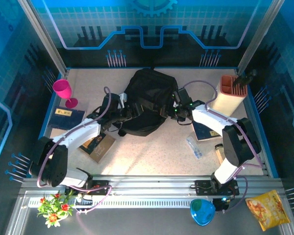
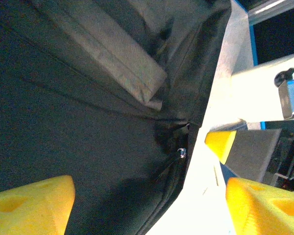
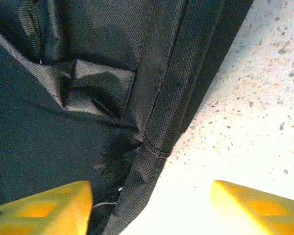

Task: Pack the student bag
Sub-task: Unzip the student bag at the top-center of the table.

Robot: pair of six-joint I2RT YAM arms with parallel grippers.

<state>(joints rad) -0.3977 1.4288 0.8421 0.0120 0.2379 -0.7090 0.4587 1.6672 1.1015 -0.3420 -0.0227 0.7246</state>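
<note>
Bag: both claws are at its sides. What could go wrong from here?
1. Right claw straddles the bag edge, one finger over bare table: it may pinch only a thin fold and slip.
2. Left claw sits short of the zipper pull: closing could grab plain fabric instead.

— Where does the top camera sit?
— High above and behind my two bases, looking down on the pale speckled table (image 1: pixel 152 152) from far off.
— And the wrist cameras?
— Both very close. The left one looks past my yellow foam fingertips (image 2: pixel 32 205) along the edge of the large black soft fabric backpack (image 2: pixel 78 137); the right one looks down on the same bag's seam beside the tabletop.
— What's shared?
— The backpack and table, in all three.
</note>
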